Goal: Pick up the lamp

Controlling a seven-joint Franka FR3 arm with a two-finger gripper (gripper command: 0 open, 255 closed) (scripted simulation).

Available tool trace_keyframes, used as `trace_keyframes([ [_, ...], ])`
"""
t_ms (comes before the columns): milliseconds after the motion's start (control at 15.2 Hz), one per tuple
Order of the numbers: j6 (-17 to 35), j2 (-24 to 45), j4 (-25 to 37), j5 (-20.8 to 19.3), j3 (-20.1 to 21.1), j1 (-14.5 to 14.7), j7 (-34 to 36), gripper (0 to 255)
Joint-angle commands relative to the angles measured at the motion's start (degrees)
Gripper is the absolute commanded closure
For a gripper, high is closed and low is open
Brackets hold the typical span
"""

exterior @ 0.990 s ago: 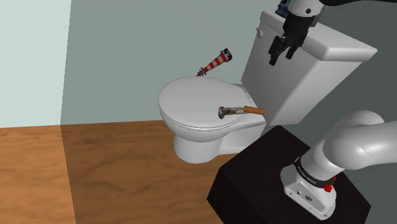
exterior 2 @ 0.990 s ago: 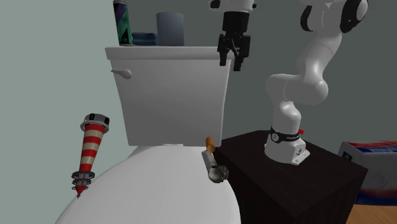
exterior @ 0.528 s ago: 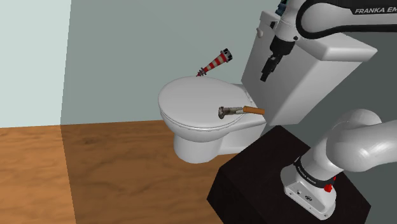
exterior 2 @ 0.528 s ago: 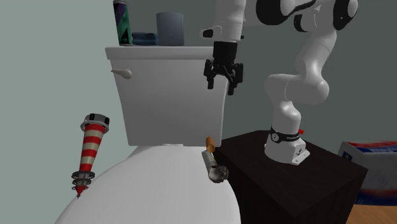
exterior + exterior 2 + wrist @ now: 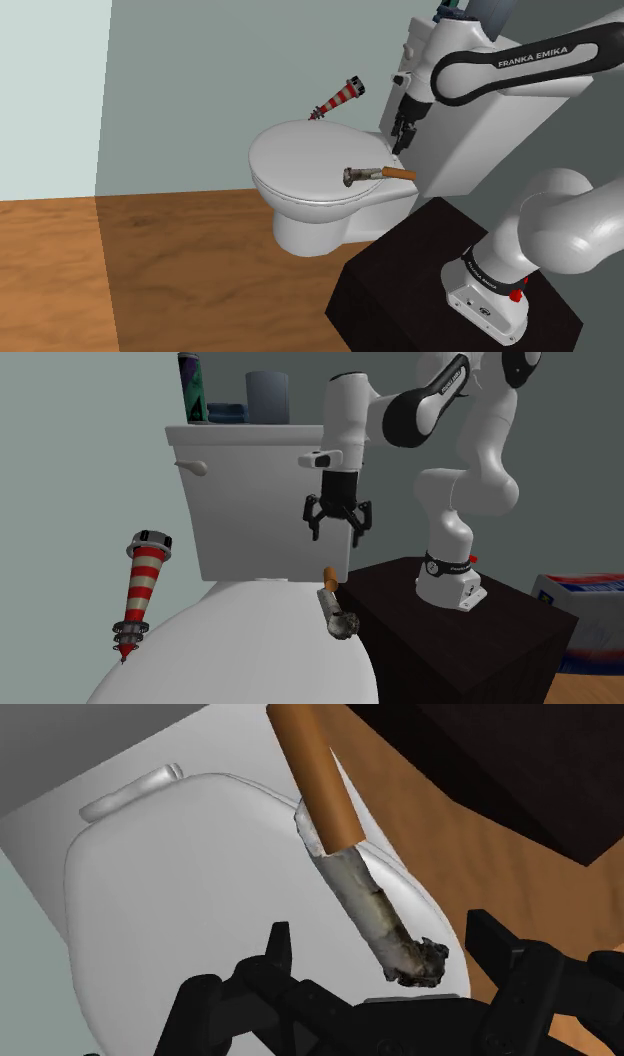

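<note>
- Black fingers (image 5: pixel 278 952) of the gripper (image 5: pixel 338 537) are spread wide and hold nothing; they touch nothing.
- Between them in the wrist view lies the lamp (image 5: pixel 350 874), a stick with an orange handle, a pale grey shaft and a dark, ragged head.
- It lies flat on the toilet lid (image 5: pixel 300 165), along the lid's edge on the stand's side, with the handle towards the tank (image 5: pixel 260 502).
- The gripper hangs above the lamp's handle end, pointing down, with open air between the two.
- The tank's front is close behind the gripper, and the black stand (image 5: pixel 470 642) is just beside the lid's edge where the lamp lies.
- On the lid's other side the white surface is bare and wide.
- A red-and-white striped cone (image 5: pixel 140 592) is at the lid's far edge from the stand, well apart from the lamp. Whether it touches the lid I cannot tell.
- The second exterior view shows a dark can (image 5: pixel 195 387) and a grey-blue cup (image 5: pixel 267 397) on top of the tank, and a blue-and-white box (image 5: pixel 585 617) past the stand.
- The shoulder view shows the wooden floor (image 5: pixel 150 270) in front of the toilet.
</note>
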Motion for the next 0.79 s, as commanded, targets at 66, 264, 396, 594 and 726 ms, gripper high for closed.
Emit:
trace_keyframes([
  [66, 6.72, 5.4, -0.81, 1.42, -4.19, 4.11, -11.11, 0],
  [264, 13.28, 11.65, -1.29, 4.66, -8.58, 9.11, -22.87, 0],
  [396, 16.77, 15.59, -1.23, 7.83, -11.15, 12.49, -30.52, 0],
  [594, 19.69, 18.08, -1.87, 9.63, -11.97, 13.42, -32.09, 0],
  [726, 21.63, 19.85, -2.22, 11.16, -12.57, 14.19, -33.36, 0],
])
